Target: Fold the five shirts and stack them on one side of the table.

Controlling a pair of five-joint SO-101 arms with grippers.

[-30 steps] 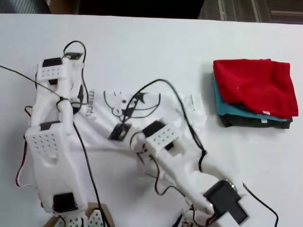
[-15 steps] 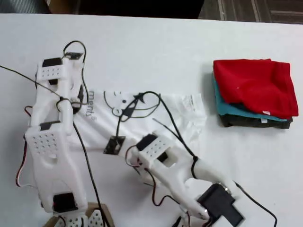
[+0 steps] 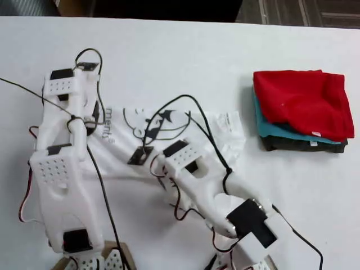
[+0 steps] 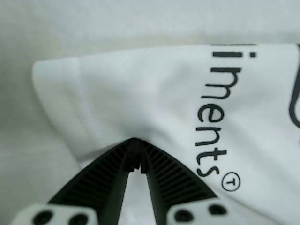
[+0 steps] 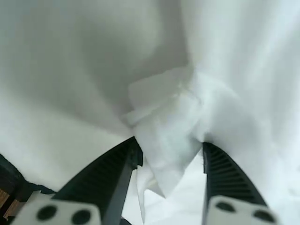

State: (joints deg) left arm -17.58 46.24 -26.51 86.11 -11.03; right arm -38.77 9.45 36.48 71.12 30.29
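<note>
Your right gripper is wide open with a bunched ridge of the white shirt sitting between the jaws, nothing clamped yet. Risk there: close as it stands and you'll likely grab several layers at once, so the fold drags crooked. Your left gripper is closed to a point on the shirt's folded edge, just beside the print. It looks like a thin bite, so my guess is a pull from the other arm could strip the cloth out. Cloth and table are both white — easy to misjudge where the hem ends. The shirt lies spread mid-table, under both arms. The folded stack, red on top, sits well apart on the right side — neither arm near it.
</note>
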